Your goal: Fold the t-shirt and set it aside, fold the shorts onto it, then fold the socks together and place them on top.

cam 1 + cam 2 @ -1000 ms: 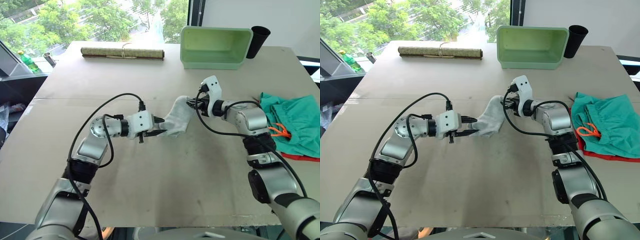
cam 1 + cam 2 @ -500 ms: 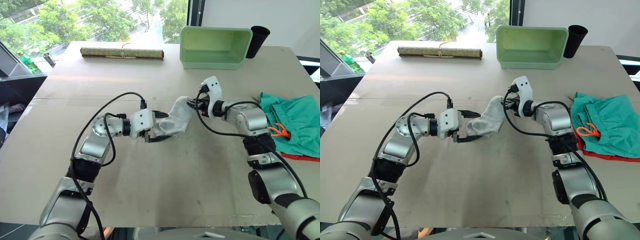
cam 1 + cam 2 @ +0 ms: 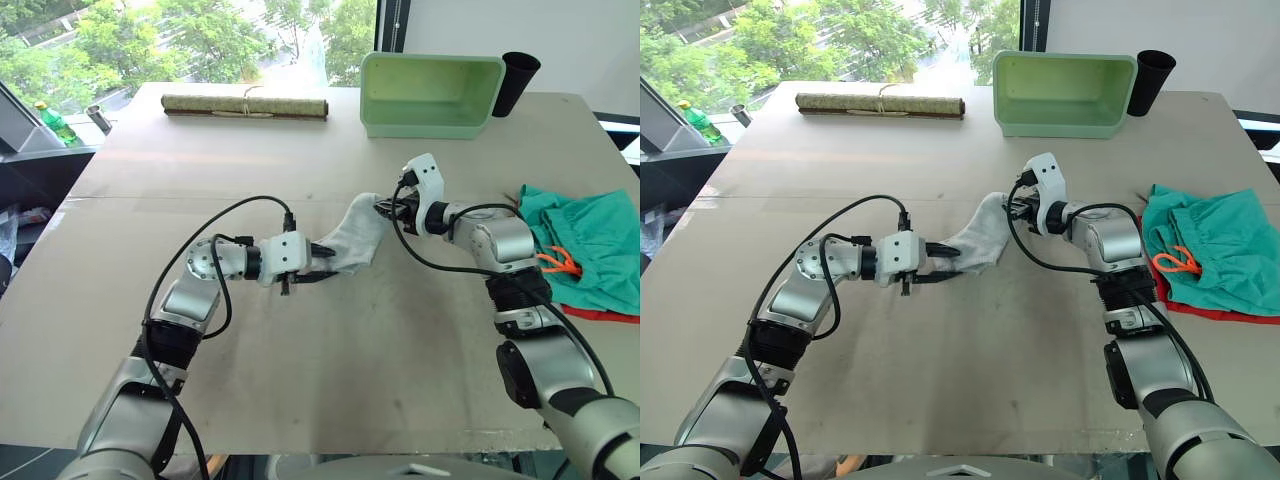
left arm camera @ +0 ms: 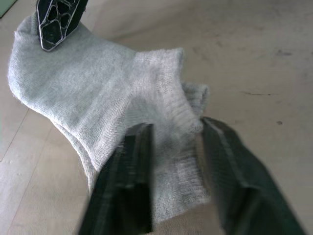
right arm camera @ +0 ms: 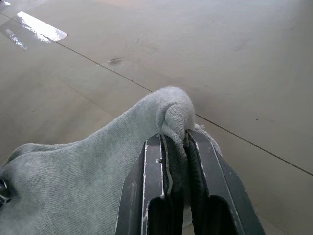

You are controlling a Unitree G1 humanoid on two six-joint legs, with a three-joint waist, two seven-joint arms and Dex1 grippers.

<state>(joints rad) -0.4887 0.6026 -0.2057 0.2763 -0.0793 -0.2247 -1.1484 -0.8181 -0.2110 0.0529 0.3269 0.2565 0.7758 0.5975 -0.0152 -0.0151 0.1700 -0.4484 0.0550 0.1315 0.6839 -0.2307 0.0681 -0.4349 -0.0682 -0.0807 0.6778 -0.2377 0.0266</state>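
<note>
The light grey socks (image 3: 350, 238) are held just above the middle of the table, hanging from my right gripper alone. My right gripper (image 5: 177, 142) is shut on their far end, a fold of fabric pinched between its fingers. My left gripper (image 4: 176, 161) is open, its two fingers either side of the ribbed cuff at the near end. The teal shorts (image 3: 590, 240) with an orange drawstring (image 3: 560, 262) lie at the table's right edge. They rest on the red t-shirt (image 3: 605, 314), of which a thin strip shows beneath them.
A pale green bin (image 3: 430, 95) and a black cup (image 3: 518, 80) stand at the back of the table. A rolled mat (image 3: 245, 105) lies at the back left. A green bottle (image 3: 55, 122) stands off the table's left side.
My left gripper spread its fingers wide around the socks' cuff, then narrowed them and drew back a little toward me. The right gripper has kept its hold in place.
</note>
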